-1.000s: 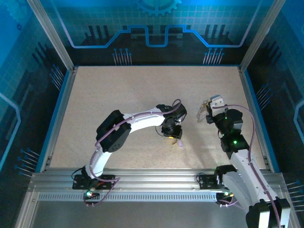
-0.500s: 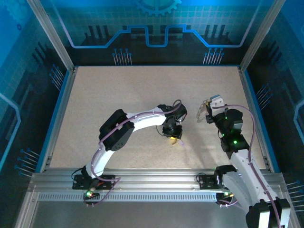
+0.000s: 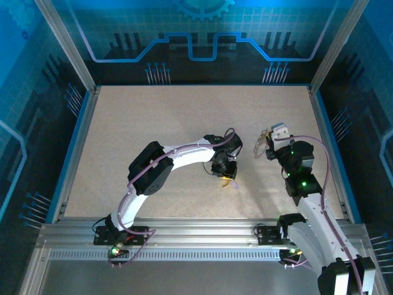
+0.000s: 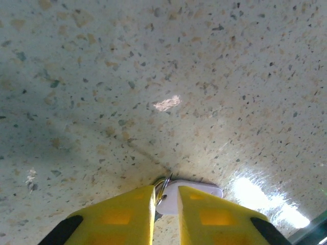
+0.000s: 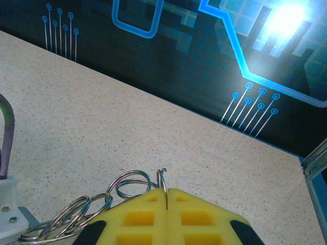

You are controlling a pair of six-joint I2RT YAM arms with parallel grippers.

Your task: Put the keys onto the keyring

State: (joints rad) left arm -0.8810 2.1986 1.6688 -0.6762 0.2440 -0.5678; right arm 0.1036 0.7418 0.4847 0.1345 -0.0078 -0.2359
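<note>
**Item: pale key** (image 4: 202,190). Lies flat on the desk (image 3: 153,123), near the middle and toward the near side. Its head sits at the tips of the left claw (image 4: 166,193) and spreads rightward behind one yellow finger, with a small wire loop at its left end.

**Left claw:** fingers almost together, with a narrow gap over the key's head. It does not pinch the key yet.

**Item: keyring** (image 5: 130,182). A cluster of thin wire loops, held off the desk.

**Right claw** (image 5: 166,191): pressed together, pinching one loop.

**Relation:** the keyring (image 3: 262,144) is right of the left claw (image 3: 227,180) and slightly farther back, near but apart. The left arm is nearer the key. Judged next: carry the key rightward to the loop.
</note>
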